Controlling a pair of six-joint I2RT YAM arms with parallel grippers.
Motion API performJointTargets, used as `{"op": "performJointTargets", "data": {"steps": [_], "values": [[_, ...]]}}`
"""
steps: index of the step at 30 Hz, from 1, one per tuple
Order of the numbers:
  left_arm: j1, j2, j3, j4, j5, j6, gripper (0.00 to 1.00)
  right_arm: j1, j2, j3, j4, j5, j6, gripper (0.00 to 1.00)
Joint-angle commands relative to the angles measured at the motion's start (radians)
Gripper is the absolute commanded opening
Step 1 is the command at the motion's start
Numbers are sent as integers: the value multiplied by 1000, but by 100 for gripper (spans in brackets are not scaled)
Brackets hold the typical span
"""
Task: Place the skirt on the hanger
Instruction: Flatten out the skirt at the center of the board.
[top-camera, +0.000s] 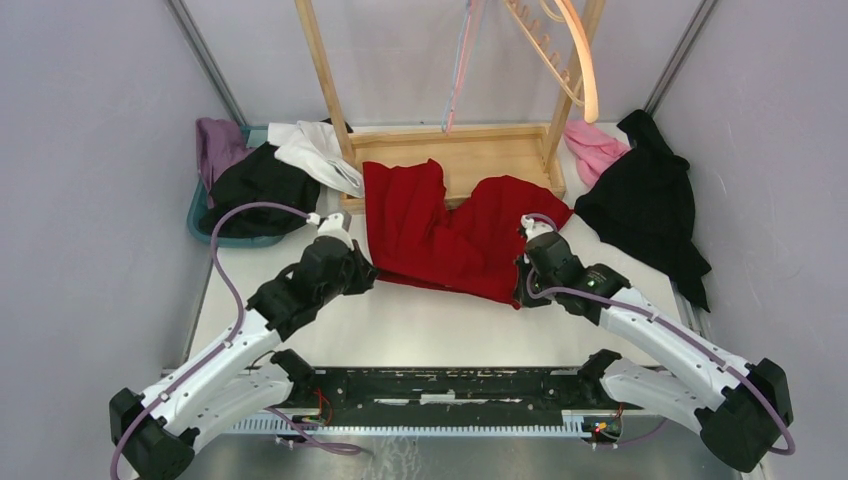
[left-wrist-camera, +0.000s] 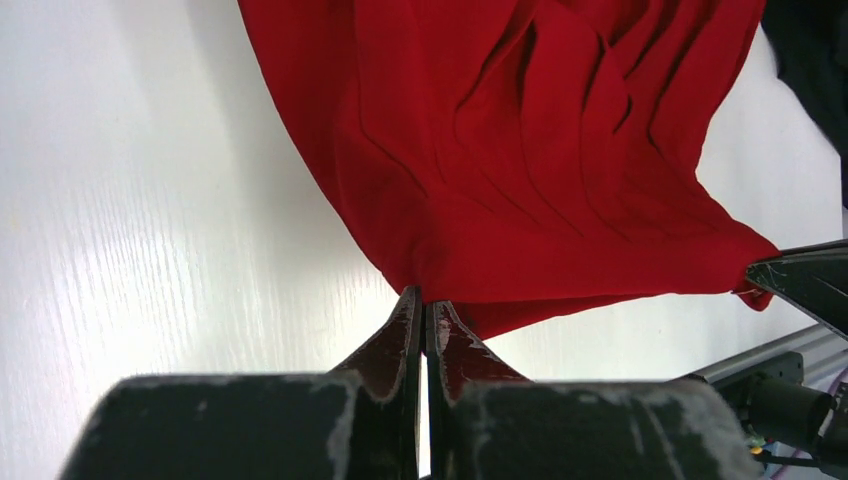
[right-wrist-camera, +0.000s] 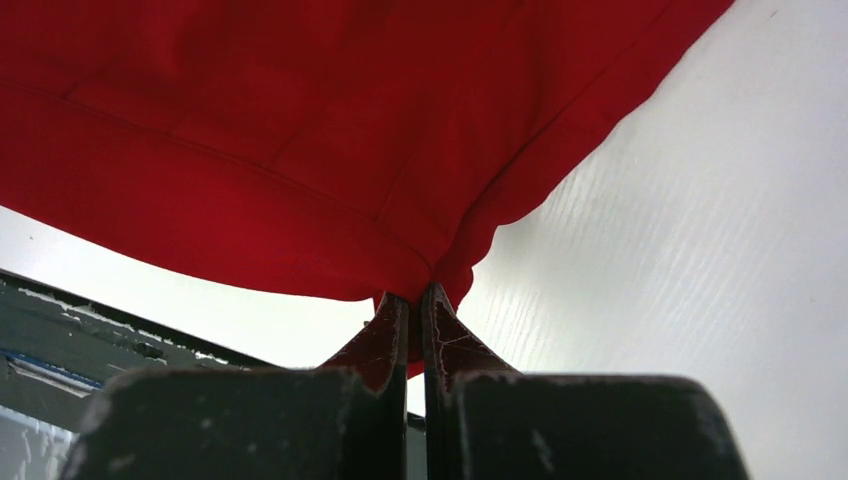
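Both the left end effector and right end effector are clamped on the skirt, its long edge crosswise between them; the hanger hangs ahead, higher.

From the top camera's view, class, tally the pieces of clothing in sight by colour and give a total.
Red: 1, skirt
Black: 2, left black garment, right black garment
White: 1, white garment
Purple: 1, purple garment
Pink: 1, pink garment
Total: 6
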Motion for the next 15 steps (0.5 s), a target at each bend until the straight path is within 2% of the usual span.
{"op": "performJointTargets", "data": {"steps": [1, 3, 6, 9, 10, 14, 15], "values": [[-18, -43, -47, -39, 17, -86, 4, 37, 10, 15, -31, 46, 59, 1], [-37, -46, -70, -40, 24, -103, 7, 65, 17, 1, -29, 54, 77, 1], [-47, -51, -85, -62, 31, -112, 30, 100, 23, -16, -34, 59, 99, 5], [-56, -75, -84, -91, 40, -125, 45, 128, -1, -21, -65, 54, 116, 27], [-63, -86, -79, -98, 41, -129, 56, 136, -18, -19, -83, 55, 120, 29], [-67, -109, -34, -128, 59, -143, 59, 146, -98, 10, -157, 50, 122, 41], [-66, -112, -18, -134, 54, -141, 60, 148, -119, 15, -157, 30, 122, 49]]}}
